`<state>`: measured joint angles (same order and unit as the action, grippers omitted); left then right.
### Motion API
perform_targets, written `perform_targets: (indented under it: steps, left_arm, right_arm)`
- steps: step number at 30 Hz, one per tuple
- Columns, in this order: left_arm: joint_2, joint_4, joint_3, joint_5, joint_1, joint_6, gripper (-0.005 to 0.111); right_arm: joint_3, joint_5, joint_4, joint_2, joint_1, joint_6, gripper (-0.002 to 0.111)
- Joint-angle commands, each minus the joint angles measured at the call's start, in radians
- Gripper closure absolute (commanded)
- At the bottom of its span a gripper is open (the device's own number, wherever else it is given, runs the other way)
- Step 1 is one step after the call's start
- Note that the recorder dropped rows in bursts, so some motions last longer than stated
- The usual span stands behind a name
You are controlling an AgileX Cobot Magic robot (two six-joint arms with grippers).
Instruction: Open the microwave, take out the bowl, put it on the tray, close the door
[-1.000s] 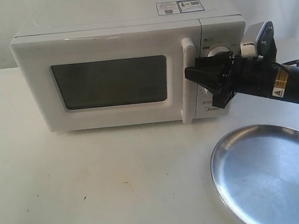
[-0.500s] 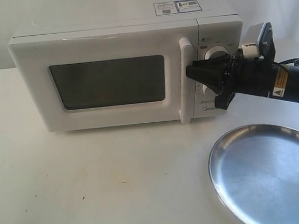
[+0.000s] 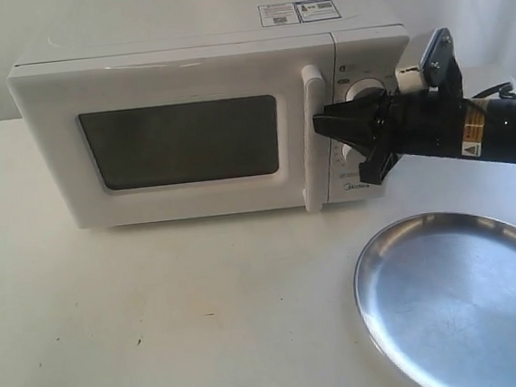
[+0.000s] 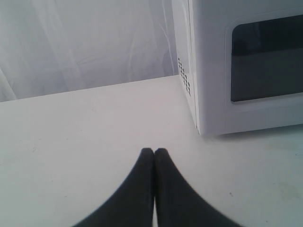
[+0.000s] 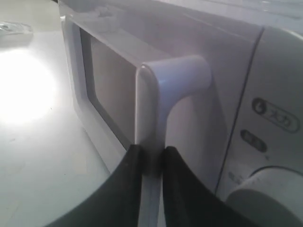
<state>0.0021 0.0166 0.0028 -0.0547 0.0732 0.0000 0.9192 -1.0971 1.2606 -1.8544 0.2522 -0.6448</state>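
The white microwave (image 3: 182, 64) stands at the back of the table, and its door (image 3: 175, 87) looks closed. My right gripper (image 3: 319, 126) is at the door's vertical bar handle (image 3: 311, 165). In the right wrist view the gripper (image 5: 150, 153) is shut on the handle (image 5: 156, 94), one finger on each side. The silver tray (image 3: 470, 306) lies at the front right. The bowl is hidden; the dark window (image 3: 180, 143) shows nothing inside. My left gripper (image 4: 154, 152) is shut on nothing, over the table well short of the microwave, to its front left.
Two round dials (image 3: 362, 90) sit right of the handle, close behind my right gripper. The right arm (image 3: 490, 130) reaches in above the tray's far edge. White curtain (image 4: 85, 42) backs the table.
My right gripper has moved a little to the left on the handle. The microwave's front has shifted left with it, and the tray now sits slightly further left in the picture.
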Motion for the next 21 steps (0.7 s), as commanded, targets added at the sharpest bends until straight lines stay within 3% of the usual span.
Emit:
perform_targets:
  steps: [1, 21]
  left_arm:
    - [-0.002, -0.008, -0.003, -0.004, 0.0, 0.0, 0.107]
    - [-0.002, -0.008, -0.003, -0.004, 0.0, 0.0, 0.107]
  right_arm:
    - [-0.002, -0.124, 0.284, 0.016, 0.171, 0.039, 0.108]
    - [-0.257, -0.124, 0.286, 0.253, 0.201, 0.152, 0.108]
